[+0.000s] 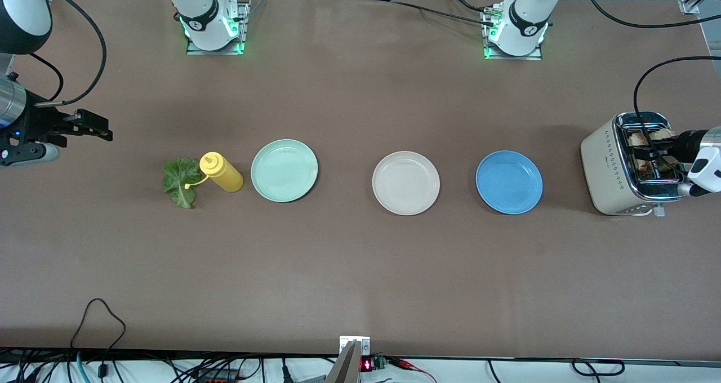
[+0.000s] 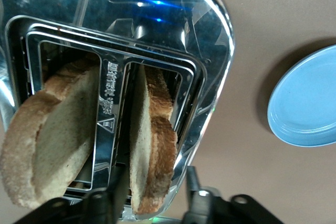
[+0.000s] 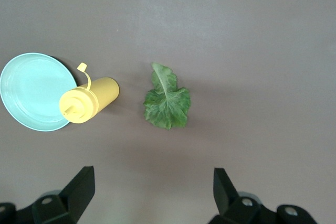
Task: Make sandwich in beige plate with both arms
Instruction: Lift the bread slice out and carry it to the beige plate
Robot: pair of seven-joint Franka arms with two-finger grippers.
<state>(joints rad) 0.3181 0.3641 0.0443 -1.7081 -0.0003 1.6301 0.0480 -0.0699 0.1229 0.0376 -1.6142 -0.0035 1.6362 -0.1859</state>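
The beige plate (image 1: 405,182) lies bare at mid-table. Two toasted bread slices (image 2: 52,135) (image 2: 155,129) stand in the slots of a cream and chrome toaster (image 1: 611,169) at the left arm's end of the table. My left gripper (image 1: 653,151) is over the toaster; in the left wrist view it (image 2: 153,171) is open, its fingers on either side of one slice, one finger (image 2: 191,184) clear of the crust. The lettuce leaf (image 1: 181,181) (image 3: 167,100) lies flat on the table. My right gripper (image 1: 96,127) (image 3: 152,171) is open and empty, above the table near the leaf.
A yellow squeeze bottle (image 1: 222,172) (image 3: 86,100) stands upright between the lettuce and a mint-green plate (image 1: 284,170) (image 3: 31,90). A blue plate (image 1: 509,182) (image 2: 310,103) sits between the beige plate and the toaster. Cables hang at the table's near edge.
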